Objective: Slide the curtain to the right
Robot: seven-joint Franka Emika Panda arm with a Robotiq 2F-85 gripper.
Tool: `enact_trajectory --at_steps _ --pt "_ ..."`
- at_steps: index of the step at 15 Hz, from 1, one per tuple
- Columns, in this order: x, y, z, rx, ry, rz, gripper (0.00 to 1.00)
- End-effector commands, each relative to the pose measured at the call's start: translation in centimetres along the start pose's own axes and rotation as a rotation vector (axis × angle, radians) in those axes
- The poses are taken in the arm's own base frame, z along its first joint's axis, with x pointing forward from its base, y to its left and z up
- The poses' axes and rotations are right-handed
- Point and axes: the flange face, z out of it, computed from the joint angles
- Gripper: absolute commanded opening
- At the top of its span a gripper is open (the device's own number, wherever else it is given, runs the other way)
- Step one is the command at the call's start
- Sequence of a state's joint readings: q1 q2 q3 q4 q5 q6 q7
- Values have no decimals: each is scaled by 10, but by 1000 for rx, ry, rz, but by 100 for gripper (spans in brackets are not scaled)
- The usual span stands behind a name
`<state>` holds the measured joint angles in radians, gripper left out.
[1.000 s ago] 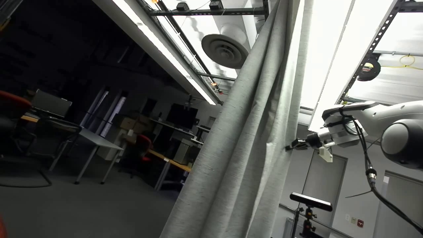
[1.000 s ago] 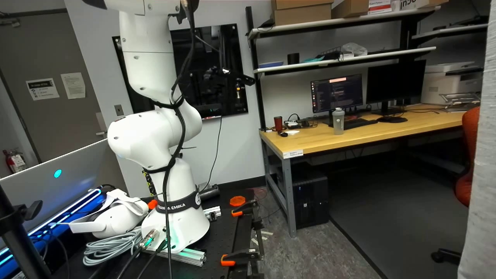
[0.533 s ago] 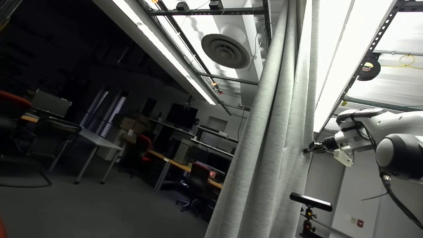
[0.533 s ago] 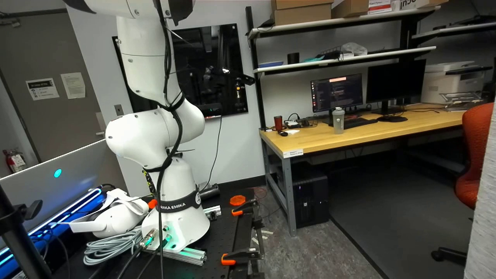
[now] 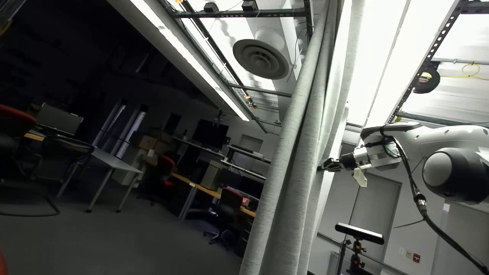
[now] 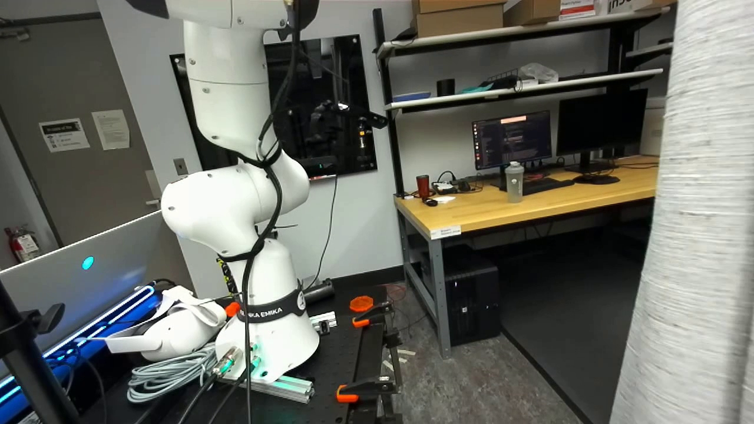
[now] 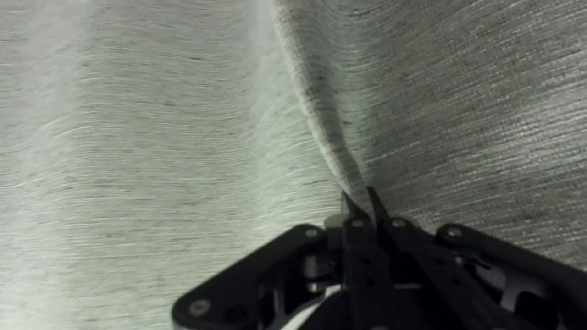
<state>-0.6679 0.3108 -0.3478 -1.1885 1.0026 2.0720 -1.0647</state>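
The curtain (image 5: 277, 179) is a tall light grey-white ribbed drape that hangs in long vertical folds, leaning across the middle of an exterior view. In the other exterior view part of it (image 6: 701, 235) fills the right edge. It fills nearly the whole wrist view (image 7: 160, 137). My gripper (image 5: 321, 168) is at the curtain's right edge, coming from the right. In the wrist view the gripper (image 7: 357, 197) is shut on a narrow fold of the curtain, which runs up from between the fingertips. The fabric deeper between the fingers is hidden.
A camera on a stand (image 5: 359, 233) is below the arm. A desk (image 6: 530, 203) with monitors and a bottle (image 6: 514, 184) stands behind the curtain. A headset (image 6: 182, 330), coiled cable (image 6: 168, 377) and clamps (image 6: 365, 390) lie around the robot base (image 6: 271, 341).
In an exterior view the gripper moved right, then back left past its start, holding the curtain. The curtain's lower left edge shifted right overall. In the other exterior view the curtain now covers more.
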Motion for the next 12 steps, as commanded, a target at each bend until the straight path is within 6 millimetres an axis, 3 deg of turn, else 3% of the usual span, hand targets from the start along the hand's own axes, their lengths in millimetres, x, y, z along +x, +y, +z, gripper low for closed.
enact_trajectory --at_steps 1,7,12 --pt "-1 -56 8 138 -30 -32 0" --pt "-33 -148 16 339 -155 -44 0" --pt "-64 -209 14 416 -244 -79 0"
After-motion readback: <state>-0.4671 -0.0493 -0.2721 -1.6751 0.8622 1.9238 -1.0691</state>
